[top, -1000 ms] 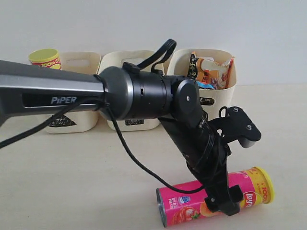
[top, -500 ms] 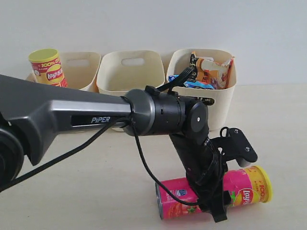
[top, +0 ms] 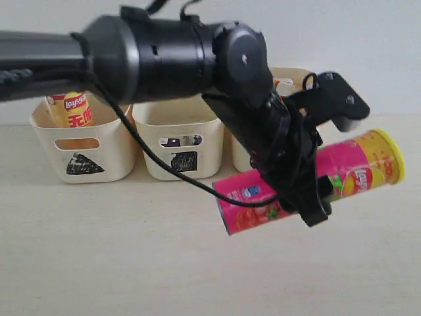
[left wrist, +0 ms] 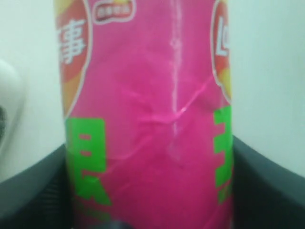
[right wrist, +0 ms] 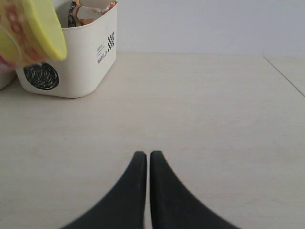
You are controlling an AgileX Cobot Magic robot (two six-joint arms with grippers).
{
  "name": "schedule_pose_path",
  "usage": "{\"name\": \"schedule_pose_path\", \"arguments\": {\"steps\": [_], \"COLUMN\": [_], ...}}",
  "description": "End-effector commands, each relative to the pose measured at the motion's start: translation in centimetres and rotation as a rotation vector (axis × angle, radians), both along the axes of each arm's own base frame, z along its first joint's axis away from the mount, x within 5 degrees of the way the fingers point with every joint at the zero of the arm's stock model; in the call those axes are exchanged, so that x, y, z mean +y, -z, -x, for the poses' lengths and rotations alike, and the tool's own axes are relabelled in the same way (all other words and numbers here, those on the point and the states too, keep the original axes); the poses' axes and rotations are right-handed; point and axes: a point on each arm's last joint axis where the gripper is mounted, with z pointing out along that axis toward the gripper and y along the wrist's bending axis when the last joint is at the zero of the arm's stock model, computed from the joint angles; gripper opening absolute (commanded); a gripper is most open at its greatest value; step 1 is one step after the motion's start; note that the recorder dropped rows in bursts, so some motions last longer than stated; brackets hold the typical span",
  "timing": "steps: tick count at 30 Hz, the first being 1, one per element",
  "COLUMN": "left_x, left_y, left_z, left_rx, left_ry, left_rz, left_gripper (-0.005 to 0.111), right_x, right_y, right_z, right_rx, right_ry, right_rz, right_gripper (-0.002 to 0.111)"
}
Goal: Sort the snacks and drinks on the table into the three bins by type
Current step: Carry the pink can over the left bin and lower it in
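Exterior view: left tool (top: pixel 310 194) clamps the pink tube (top: pixel 358 168) mid-body. The tube is clear of the table (top: pixel 99 263) and tilted, its yellow lid (top: pixel 389 153) at 2 o'clock from the tool and its base at 8 o'clock. Behind stand the triangle bin (top: pixel 46 135) holding the yellow tube (top: pixel 75 108), the square bin (top: pixel 148 151), and a third bin (top: pixel 237 157) largely hidden by the left arm (top: pixel 164 52). The table is pale beige, the wall (top: pixel 395 52) plain white.

Left wrist view: only the pink tube's printed side, with a dark finger (left wrist: pixel 28 191) against each flank.

Right wrist view: right tool (right wrist: pixel 148 160) closed and empty, tips together over bare table. At 11 o'clock from the tips stands the third bin (right wrist: pixel 76 52), circle-marked, holding snack packets (right wrist: pixel 88 8). The pink tube's lid is near it.
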Motion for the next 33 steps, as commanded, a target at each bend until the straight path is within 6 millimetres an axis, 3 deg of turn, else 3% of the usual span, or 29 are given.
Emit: {"name": "schedule_pose_path", "arguments": {"steps": [1,9,16,27,33], "left_x": [3.9,11.6,17.0,22.4,23.0], "left_y": [-4.5,-7.5,-9.2,-9.0,-7.0], "left_z": [-0.3,-3.1,-4.6,-9.5,-12.1], "left_rx": [-0.058,-0.264,-0.428,-0.622,-0.738], "left_ry": [-0.077,-0.304,-0.466,-0.788,-0.895], "left_rz": [0.070,0.237,0.379,0.498,0.534], "left_gripper": [0.004,0.004,0.004,0.004,0.004], "right_x": [0.0,0.0,0.0,0.0,0.0], "right_y": [0.1,0.1,0.1,0.1,0.1], "right_z": [0.0,0.0,0.0,0.0,0.0], "right_rx": [-0.008,-0.008,-0.008,-0.008,-0.008], "right_ry": [0.002,0.002,0.002,0.002,0.002], "right_rz": [-0.001,-0.001,-0.001,-0.001,-0.001], "right_gripper": [0.000,0.000,0.000,0.000,0.000]}}
